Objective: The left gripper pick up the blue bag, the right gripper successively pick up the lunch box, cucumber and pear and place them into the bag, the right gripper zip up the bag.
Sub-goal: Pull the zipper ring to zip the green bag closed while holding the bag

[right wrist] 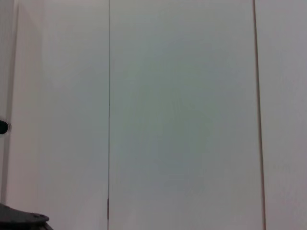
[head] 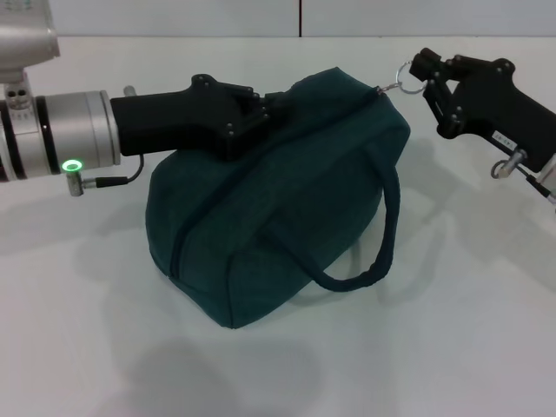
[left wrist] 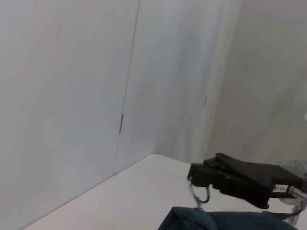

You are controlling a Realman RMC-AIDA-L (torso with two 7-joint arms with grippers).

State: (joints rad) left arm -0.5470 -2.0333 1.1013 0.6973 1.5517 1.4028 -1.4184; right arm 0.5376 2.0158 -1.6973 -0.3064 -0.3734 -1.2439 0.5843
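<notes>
Your left claw (head: pixel 271 109) clamps the top of the blue bag (head: pixel 278 200) on the worktop (head: pixel 452 347), bracing it, while your right claw (head: pixel 423 74) pinches the zipper ring (head: pixel 407 78) at the bag's far end.

Bright, even light, seemingly from overhead.
The dark teal fabric bag (head: pixel 278 200) casts soft shadows on the white matte table (head: pixel 452 347); no glare.

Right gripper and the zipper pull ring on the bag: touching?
Touching. In the head view the right gripper pinches the metal ring at the blue bag end; the left wrist view shows the ring hanging from its tips.
</notes>
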